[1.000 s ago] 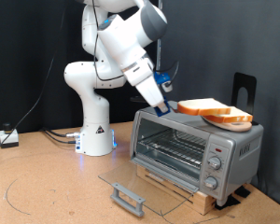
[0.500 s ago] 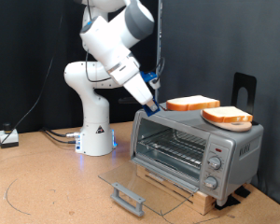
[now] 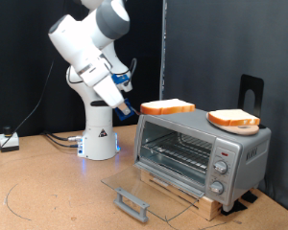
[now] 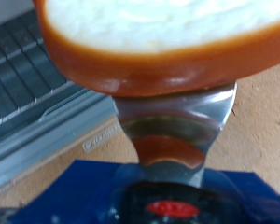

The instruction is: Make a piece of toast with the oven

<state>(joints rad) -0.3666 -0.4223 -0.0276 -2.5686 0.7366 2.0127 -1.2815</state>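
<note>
The piece of toast (image 3: 167,107), a flat slice with a pale face and brown crust, hangs level in the air just above the upper left corner of the oven (image 3: 204,149). My gripper (image 3: 141,109) is shut on the handle of a metal spatula under it. In the wrist view the toast (image 4: 159,37) fills the top of the frame, with the spatula's blade under its crust. The silver oven has its glass door (image 3: 149,188) folded down flat and open, showing the wire rack (image 3: 182,146). Its knobs (image 3: 219,169) are on the exterior view's right.
A second slice on a tan dish (image 3: 233,120) rests on the oven's top at the right. The oven stands on a wooden board (image 3: 213,203). The white robot base (image 3: 99,134) is at the left, with cables (image 3: 58,140) on the table behind it.
The arm has swung to the exterior view's left, carrying the toast off the stack on the dish and over to the oven's upper left corner.
</note>
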